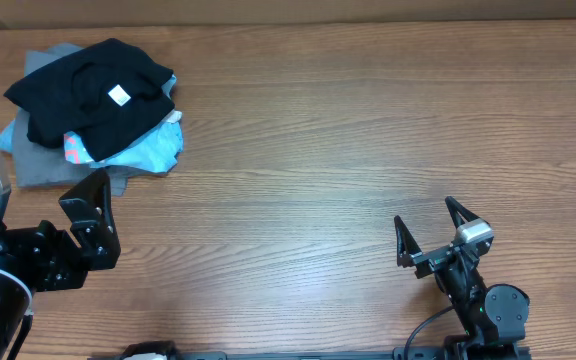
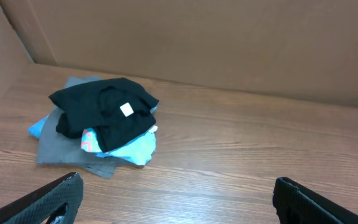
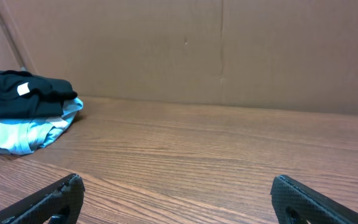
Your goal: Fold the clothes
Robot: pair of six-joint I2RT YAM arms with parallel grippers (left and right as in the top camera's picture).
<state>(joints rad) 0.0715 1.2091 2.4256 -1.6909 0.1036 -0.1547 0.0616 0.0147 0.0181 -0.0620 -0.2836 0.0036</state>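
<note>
We saw the black T-shirt [image 1: 88, 85] crumpled atop a light blue tee [image 1: 153, 150] and grey garment [image 1: 38, 168] at the table's [image 1: 318, 130] far left. Our left gripper [image 2: 176, 190] and right gripper [image 3: 176, 186] hung released, holding nothing.

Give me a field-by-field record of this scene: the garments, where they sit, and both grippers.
top garment: black T-shirt, crumpled, white neck label showing
beneath it: light blue tee, with a grey garment at the bottom
pile location: far left part of the table
left gripper: open, empty, high above the table
right gripper: open, empty, far from the pile
folding: not yet begun
</note>
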